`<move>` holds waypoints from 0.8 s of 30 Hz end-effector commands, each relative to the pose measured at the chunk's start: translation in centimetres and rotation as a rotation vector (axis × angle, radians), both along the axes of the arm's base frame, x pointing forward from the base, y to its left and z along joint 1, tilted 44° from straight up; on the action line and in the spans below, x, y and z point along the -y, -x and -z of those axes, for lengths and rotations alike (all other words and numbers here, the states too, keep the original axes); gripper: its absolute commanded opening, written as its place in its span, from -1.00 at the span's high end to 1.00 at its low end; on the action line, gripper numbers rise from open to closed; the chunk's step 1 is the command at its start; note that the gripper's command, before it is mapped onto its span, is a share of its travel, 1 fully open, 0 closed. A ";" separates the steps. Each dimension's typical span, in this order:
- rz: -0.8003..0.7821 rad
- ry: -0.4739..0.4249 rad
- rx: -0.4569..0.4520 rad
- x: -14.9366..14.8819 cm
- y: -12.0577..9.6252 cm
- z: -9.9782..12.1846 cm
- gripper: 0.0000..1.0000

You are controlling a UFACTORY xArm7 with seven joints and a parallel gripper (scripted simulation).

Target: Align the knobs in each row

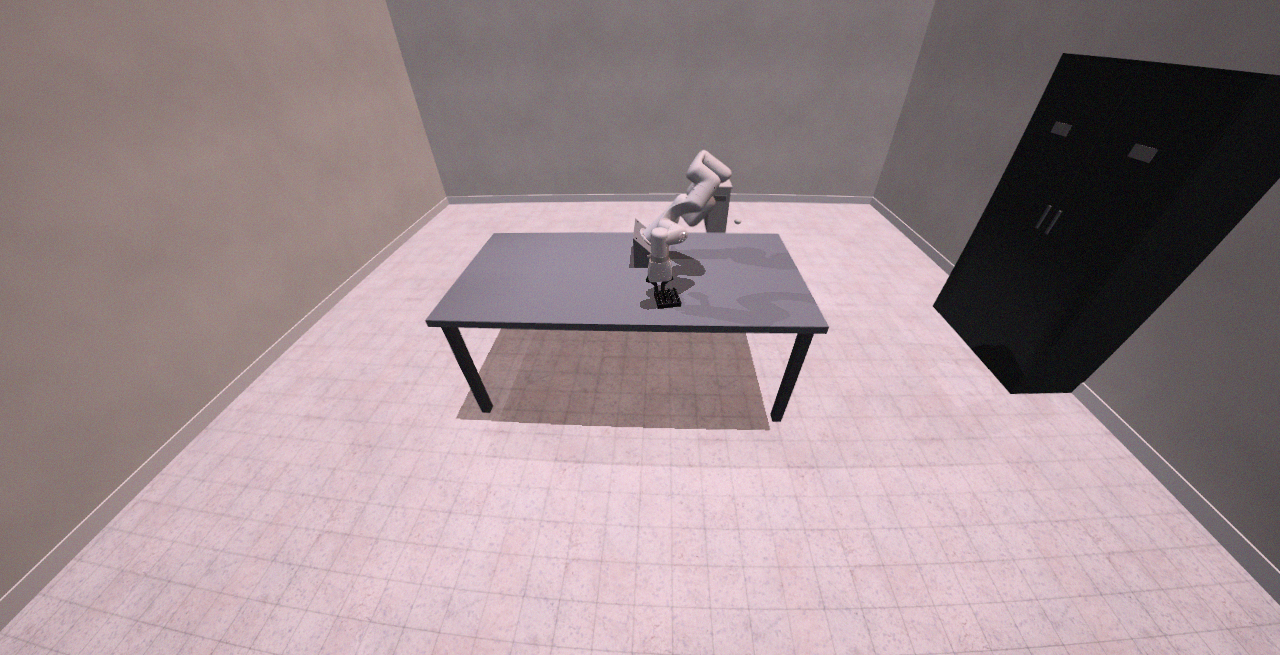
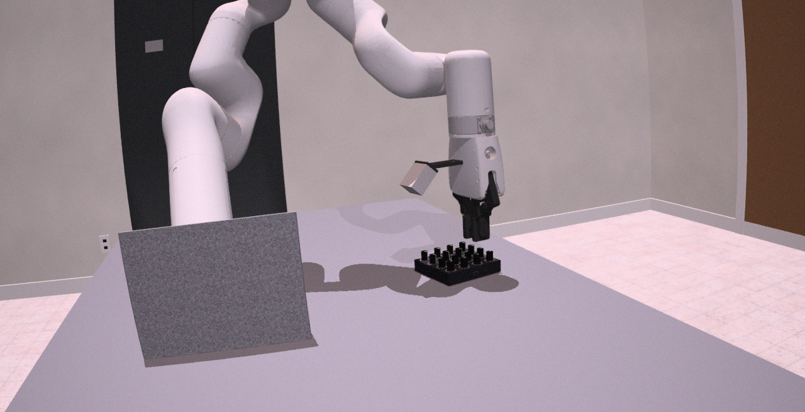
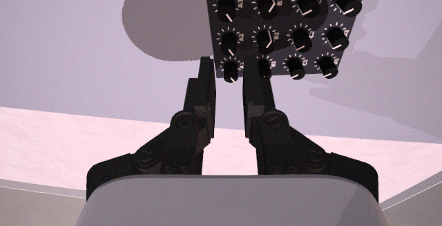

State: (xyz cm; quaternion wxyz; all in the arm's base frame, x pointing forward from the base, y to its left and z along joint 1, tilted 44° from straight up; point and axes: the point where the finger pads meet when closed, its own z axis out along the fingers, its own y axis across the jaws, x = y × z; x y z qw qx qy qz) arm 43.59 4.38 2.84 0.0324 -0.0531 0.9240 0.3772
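Observation:
The black knob box [image 1: 667,297] [image 2: 461,277] [image 3: 244,22] stands on the table. In the wrist view, knobs A1 [image 3: 231,72], A2 [image 3: 228,44] and A3 [image 3: 226,10] have top lines toward the lower right. B2 [image 3: 264,43] and B3 [image 3: 267,7] point to the upper right. C1 [image 3: 295,70], C2 [image 3: 301,41] and C3 [image 3: 307,5] point to the lower left, like the row D lines. A finger partly hides B1 [image 3: 265,70]; its line does not show. Row 4 is mostly cut off. My gripper [image 1: 659,290] [image 2: 475,237] [image 3: 228,74] is slightly open, empty, above the box.
The table [image 1: 554,284] [image 2: 365,364] [image 3: 166,91] carries the box near one long edge. A grey speckled panel [image 2: 219,285] stands near the arm's base. The wrist camera [image 2: 418,177] juts out beside the gripper. The arm's shadow lies around the box.

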 end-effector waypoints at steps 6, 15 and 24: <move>0.003 0.002 0.002 0.2 -0.1 -0.1 0.61; 0.027 0.001 -0.022 0.2 -0.2 -0.2 0.61; 0.222 -0.005 -0.212 0.1 -0.6 -0.8 0.61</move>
